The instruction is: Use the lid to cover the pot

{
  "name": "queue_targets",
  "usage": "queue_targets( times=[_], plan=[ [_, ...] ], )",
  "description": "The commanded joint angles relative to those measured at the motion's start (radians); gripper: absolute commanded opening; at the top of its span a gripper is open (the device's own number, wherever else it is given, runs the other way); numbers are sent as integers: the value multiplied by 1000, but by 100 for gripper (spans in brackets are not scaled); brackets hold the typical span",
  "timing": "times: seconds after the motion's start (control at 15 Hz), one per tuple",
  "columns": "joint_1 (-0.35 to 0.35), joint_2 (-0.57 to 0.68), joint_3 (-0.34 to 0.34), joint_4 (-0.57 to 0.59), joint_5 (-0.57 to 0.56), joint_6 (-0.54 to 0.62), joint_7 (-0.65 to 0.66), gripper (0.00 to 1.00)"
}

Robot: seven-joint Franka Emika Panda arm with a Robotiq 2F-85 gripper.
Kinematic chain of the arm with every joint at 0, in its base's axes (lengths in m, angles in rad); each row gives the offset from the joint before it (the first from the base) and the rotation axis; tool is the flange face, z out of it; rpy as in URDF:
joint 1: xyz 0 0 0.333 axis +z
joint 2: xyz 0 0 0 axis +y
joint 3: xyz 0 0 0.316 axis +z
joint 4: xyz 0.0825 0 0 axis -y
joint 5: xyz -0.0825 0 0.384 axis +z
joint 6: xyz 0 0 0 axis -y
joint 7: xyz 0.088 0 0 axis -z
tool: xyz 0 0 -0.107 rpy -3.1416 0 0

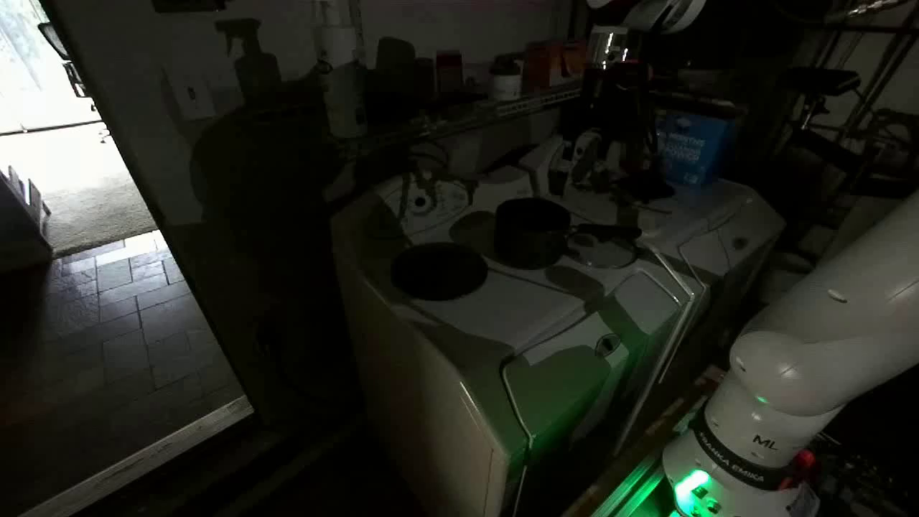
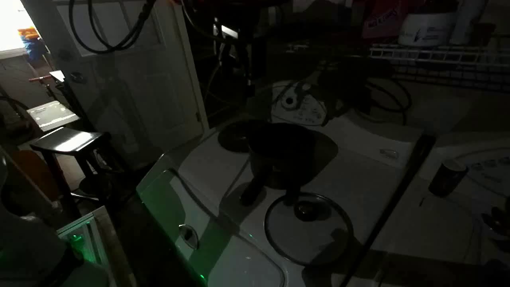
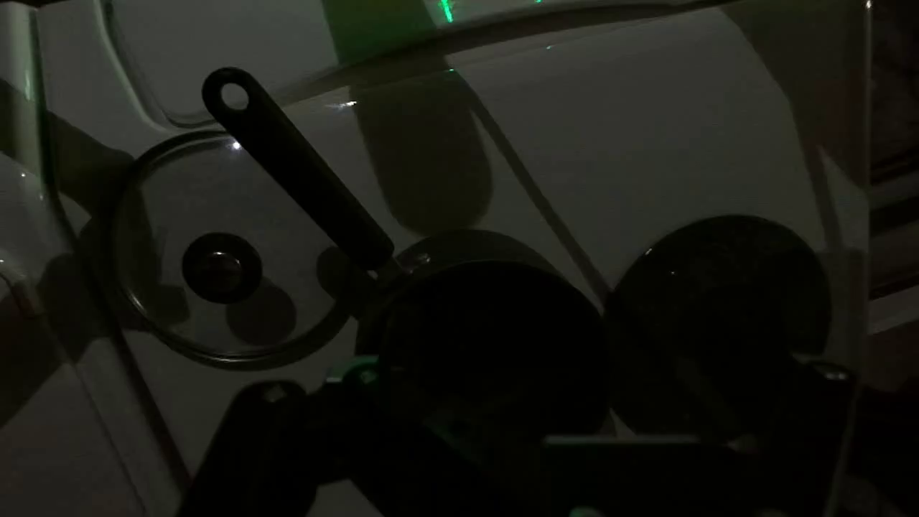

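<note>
The pot [image 1: 531, 240] is a dark saucepan standing upright and uncovered on a white machine; it also shows in an exterior view [image 2: 295, 167] and the wrist view [image 3: 495, 337]. The clear glass lid with a dark knob [image 3: 221, 269] lies flat beside it, knob up, also in both exterior views [image 1: 607, 253] [image 2: 310, 235]. In the wrist view the pot's handle crosses above the lid's rim. My gripper [image 3: 553, 402] looks open and empty above the pot's far side, its finger parts wide apart; it hangs in an exterior view [image 2: 239, 67]. Darkness hides detail of the fingers.
A flat dark round dish [image 1: 439, 271] lies beside the pot on the side away from the lid. A dark cup [image 2: 448, 177] stands on the neighbouring machine. A blue box [image 1: 693, 147] and a loaded wire shelf [image 1: 531, 104] are behind.
</note>
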Motion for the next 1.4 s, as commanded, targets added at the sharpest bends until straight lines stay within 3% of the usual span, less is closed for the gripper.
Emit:
queue_targets(
  times=[0.0,0.53,1.33],
  plan=[
    [-20,2,17,3,4,-2,-4,100],
    [-21,4,17,5,1,-5,-5,100],
    [-109,-11,0,-1,-201,-14,7,100]
  ],
)
